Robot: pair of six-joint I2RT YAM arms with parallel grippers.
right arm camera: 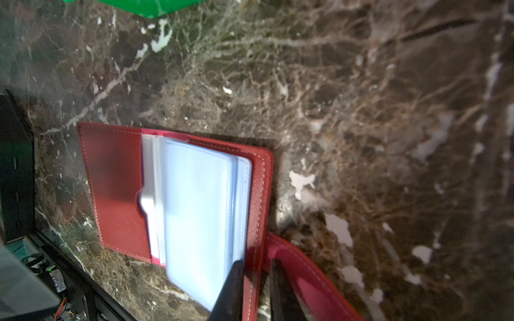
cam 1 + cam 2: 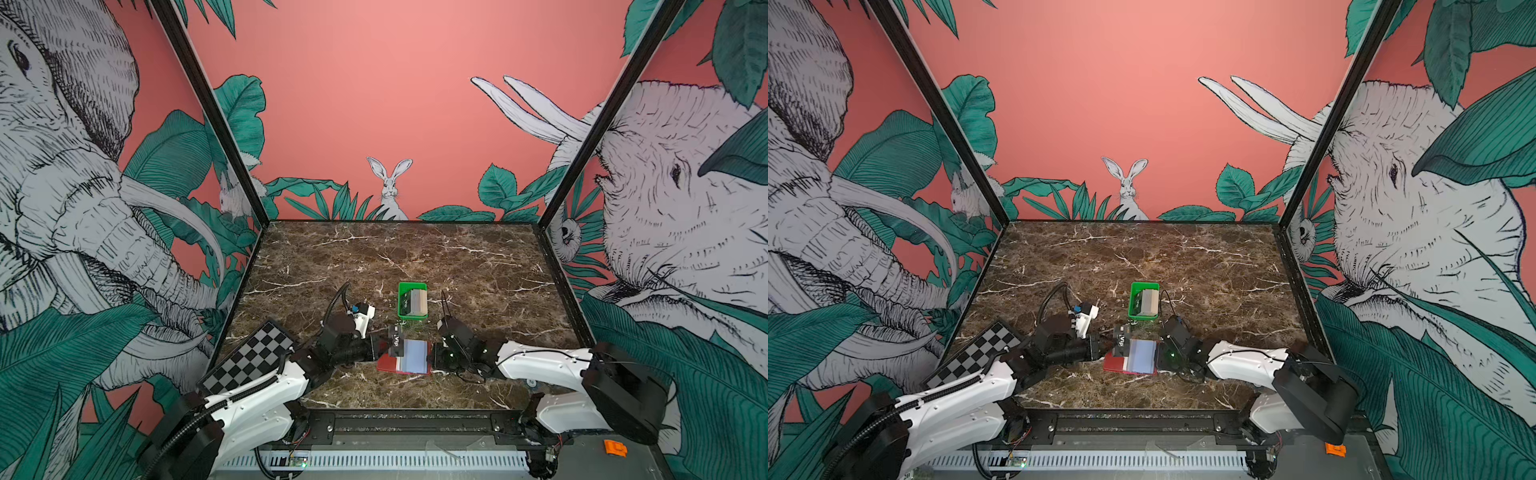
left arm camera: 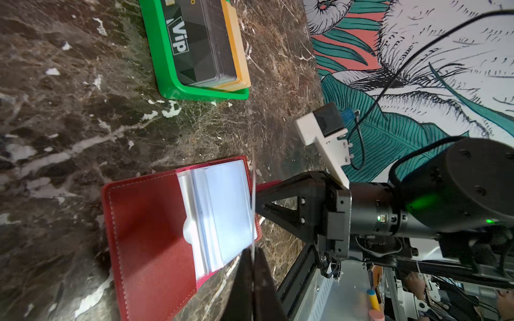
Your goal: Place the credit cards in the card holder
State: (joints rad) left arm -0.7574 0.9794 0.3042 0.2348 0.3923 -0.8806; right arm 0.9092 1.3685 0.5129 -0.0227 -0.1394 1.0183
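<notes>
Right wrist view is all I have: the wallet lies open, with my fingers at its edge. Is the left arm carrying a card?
Observer: Yes. The left gripper pinches a black VIP card, held on edge above the wallet.
Operator: Over which part?
Observer: In both top views, near where the red pocket meets the pale sleeves. I cannot tell whether it has entered a sleeve.
Operator: Any cards left elsewhere?
Observer: A stack stands in the green tray, beyond the wallet.
</notes>
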